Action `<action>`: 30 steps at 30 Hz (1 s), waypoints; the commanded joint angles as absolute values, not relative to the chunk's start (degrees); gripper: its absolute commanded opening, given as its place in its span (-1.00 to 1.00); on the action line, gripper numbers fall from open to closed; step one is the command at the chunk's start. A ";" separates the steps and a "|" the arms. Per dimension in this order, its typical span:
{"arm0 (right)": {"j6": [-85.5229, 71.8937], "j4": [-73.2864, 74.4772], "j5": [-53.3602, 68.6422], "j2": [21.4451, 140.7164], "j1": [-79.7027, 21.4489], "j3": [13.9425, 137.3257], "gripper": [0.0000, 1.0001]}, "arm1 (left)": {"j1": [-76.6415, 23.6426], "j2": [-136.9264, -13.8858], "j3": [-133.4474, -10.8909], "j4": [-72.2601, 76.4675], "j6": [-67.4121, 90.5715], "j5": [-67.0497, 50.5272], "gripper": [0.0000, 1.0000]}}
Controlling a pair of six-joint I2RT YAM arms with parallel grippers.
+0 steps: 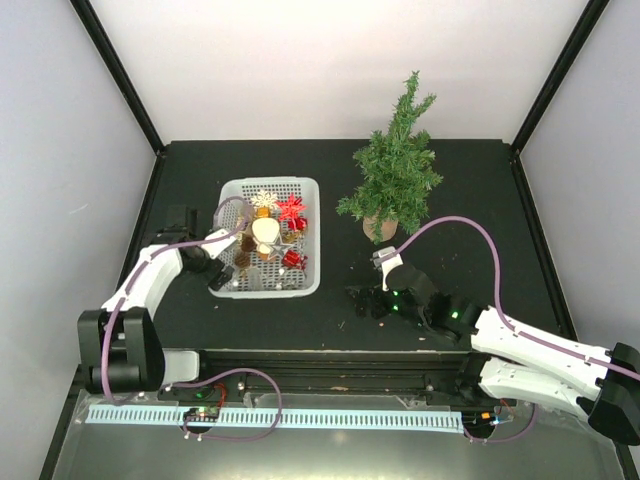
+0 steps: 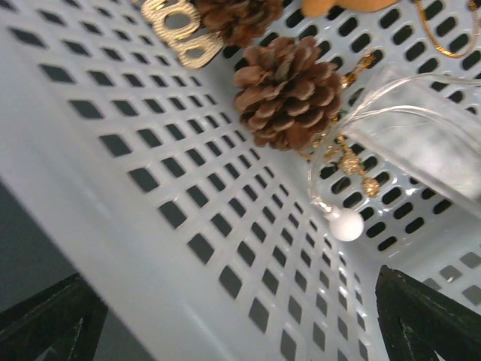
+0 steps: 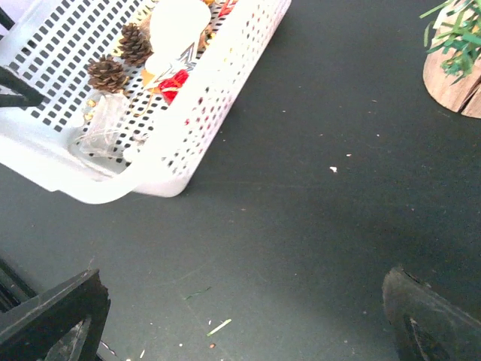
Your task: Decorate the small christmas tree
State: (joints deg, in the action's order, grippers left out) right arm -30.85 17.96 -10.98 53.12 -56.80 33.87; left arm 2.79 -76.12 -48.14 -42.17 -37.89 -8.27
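Your left gripper point(image 2: 237, 320) sits closest in its wrist view, jaws spread wide, nothing held. One jaw is over dark table outside the white basket point(image 2: 150, 248) and the other is over the perforated floor inside. So you're straddling the basket wall at its near-left corner; whether anything touches the wall can't be told. Just past the jaws inside the basket you've got a brown pine cone point(image 2: 289, 90) with a gold ornament point(image 2: 180, 30) behind it. A white bead point(image 2: 346, 224) on a thin string lies nearer the jaws, beside a clear plastic piece point(image 2: 428, 143). From the top view the basket also carries a red star point(image 1: 290, 210), a cream ornament point(image 1: 264, 232) and a pale snowflake point(image 1: 264, 199), all loose in one heap. Your right gripper point(image 3: 240, 316) is likewise wide open with nothing between the jaws. It hangs low over bare black table point(image 3: 316, 226), to the right of the basket's near-right corner and apart from it; a few small crumbs lie on the surface under it. The small christmas tree point(image 1: 395, 170) stands upright on its round tan base point(image 1: 380, 228) at the back right of the table. It is just right of the basket, not touching it, and beyond your right gripper. No ornament is visible on its branches. A purple cable point(image 1: 470, 225) arcs over your right arm, near the tree's base.
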 commanded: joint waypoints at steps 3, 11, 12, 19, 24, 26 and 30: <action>-30.96 16.52 -9.41 53.29 -56.55 35.31 1.00 | 8.80 -69.65 -45.27 -43.68 -50.12 -1.85 0.97; -30.36 15.81 -9.77 53.51 -56.52 34.65 1.00 | 16.92 -72.40 -52.59 -45.29 -53.53 -3.08 0.95; -30.28 15.41 -9.98 53.64 -56.56 34.44 1.00 | 17.18 -72.38 -54.76 -46.77 -53.14 -4.76 0.92; -30.06 12.80 -8.91 57.83 -56.51 35.31 1.00 | 14.32 -71.16 -67.78 -57.27 -51.58 -27.31 0.61; -30.06 11.64 -8.30 60.38 -56.51 35.65 1.00 | 4.37 -79.38 -72.09 -65.15 -48.78 -33.31 0.61; -30.14 10.96 -8.40 60.69 -56.51 35.28 1.00 | 1.77 -83.91 -72.77 -66.56 -46.63 -33.90 0.58; -30.21 9.97 -8.42 61.65 -56.45 34.48 1.00 | 0.23 -92.08 -73.85 -65.12 -42.18 -31.79 0.51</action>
